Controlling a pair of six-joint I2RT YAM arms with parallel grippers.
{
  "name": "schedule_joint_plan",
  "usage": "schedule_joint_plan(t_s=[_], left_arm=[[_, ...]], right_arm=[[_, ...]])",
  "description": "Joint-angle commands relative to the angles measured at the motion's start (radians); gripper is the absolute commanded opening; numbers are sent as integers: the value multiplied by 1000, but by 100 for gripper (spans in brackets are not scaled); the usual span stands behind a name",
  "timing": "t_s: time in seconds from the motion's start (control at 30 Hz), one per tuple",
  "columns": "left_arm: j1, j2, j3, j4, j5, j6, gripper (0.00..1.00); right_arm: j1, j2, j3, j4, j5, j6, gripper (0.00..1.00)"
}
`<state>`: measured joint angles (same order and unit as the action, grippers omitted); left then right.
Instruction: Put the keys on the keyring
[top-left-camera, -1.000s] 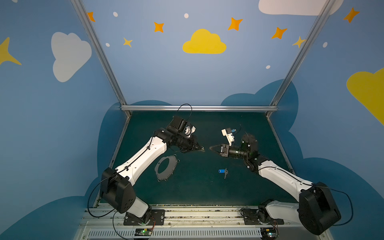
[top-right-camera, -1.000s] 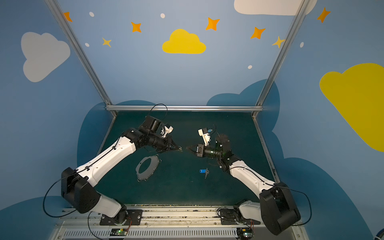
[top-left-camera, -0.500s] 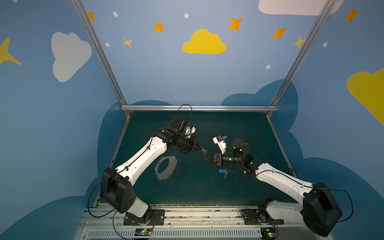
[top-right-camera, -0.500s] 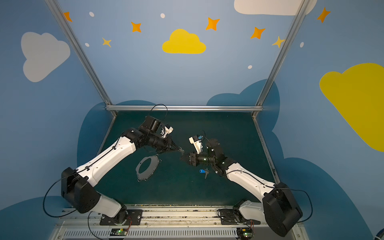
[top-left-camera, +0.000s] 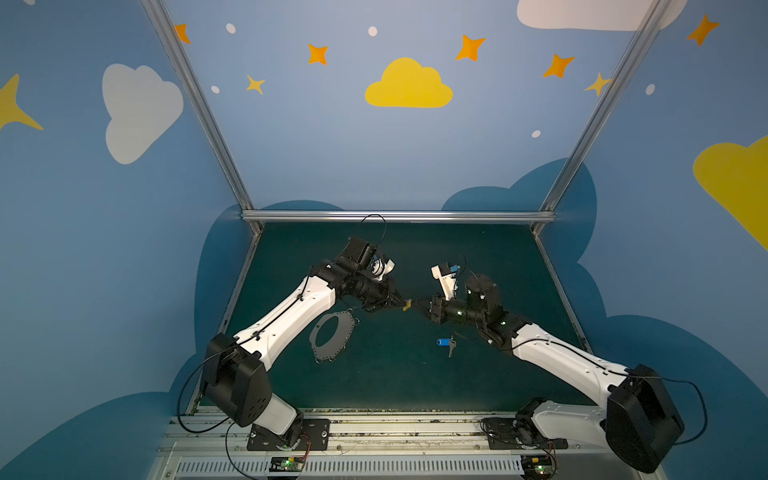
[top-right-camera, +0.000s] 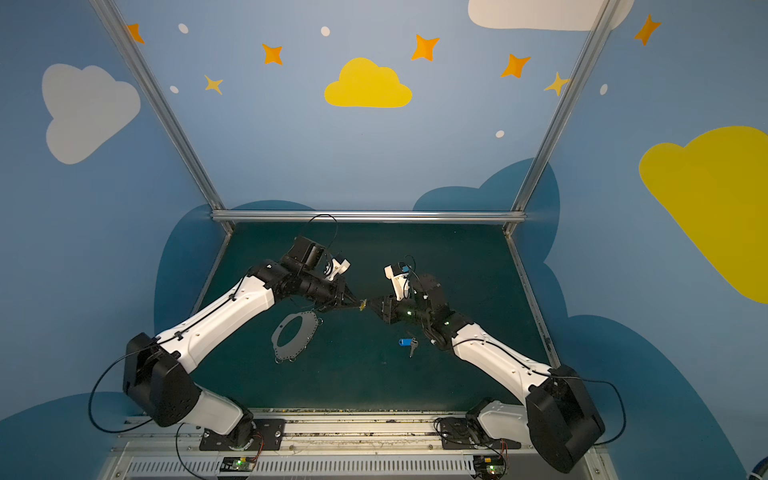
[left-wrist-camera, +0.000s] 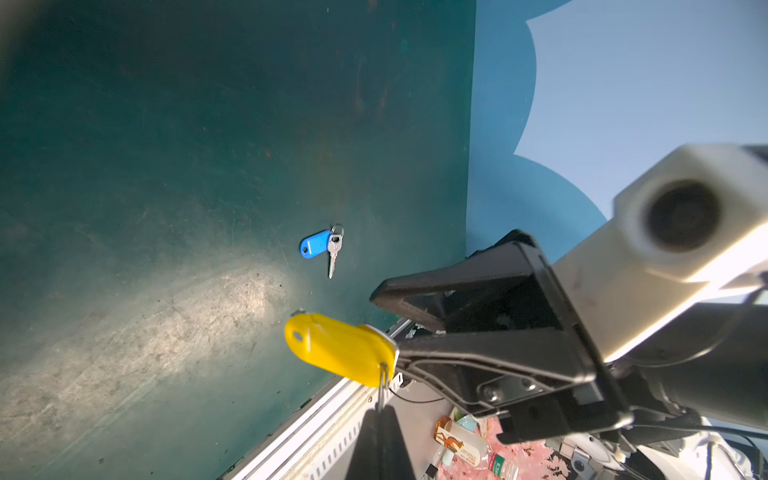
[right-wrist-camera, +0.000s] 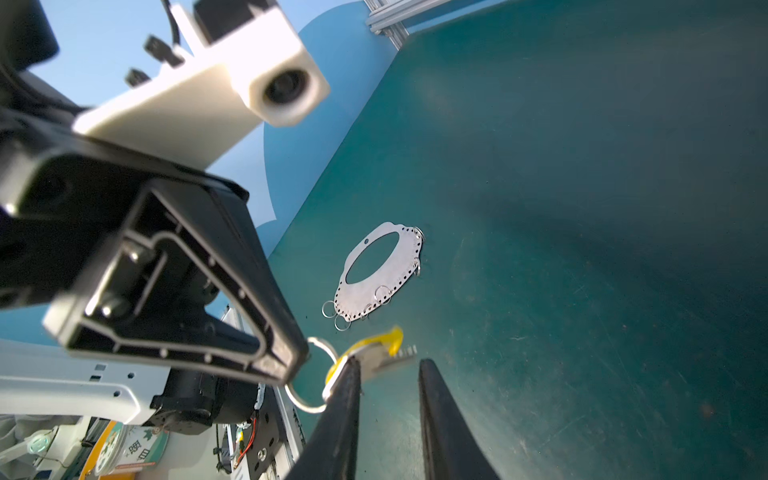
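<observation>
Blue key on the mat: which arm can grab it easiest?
Right, probably. The small silver key with the oblong blue plastic tag lies beside the right arm; the right end effector is open. The left end effector is shut on the yellow-tagged key's wire ring.

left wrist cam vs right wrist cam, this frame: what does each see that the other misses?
Left wrist only: the blue-tagged key lying on the green mat, and the right arm's white camera. Right wrist only: the keyring flat on the mat, and the left arm's white camera. Both: the yellow-tagged key up off the mat, the left gripper shut on its split ring and the right gripper beside it, jaws apart.
</observation>
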<state>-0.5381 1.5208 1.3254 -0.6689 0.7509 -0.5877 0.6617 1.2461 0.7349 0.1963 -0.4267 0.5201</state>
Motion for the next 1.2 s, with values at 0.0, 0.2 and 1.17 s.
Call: schedule_joint_plan(t_s=[0.0,0.2,1.17], left_arm=[[-3,6,-8,22,22,-4,4],[2,19,3,3,3,0,4],[8,106,46,-39,54,17,4]], right_arm=[[-5,9,17,25,14,16,24],[-20,3,11,-35,-11,37,22],[-95,161,-214,654,-415,504,24]])
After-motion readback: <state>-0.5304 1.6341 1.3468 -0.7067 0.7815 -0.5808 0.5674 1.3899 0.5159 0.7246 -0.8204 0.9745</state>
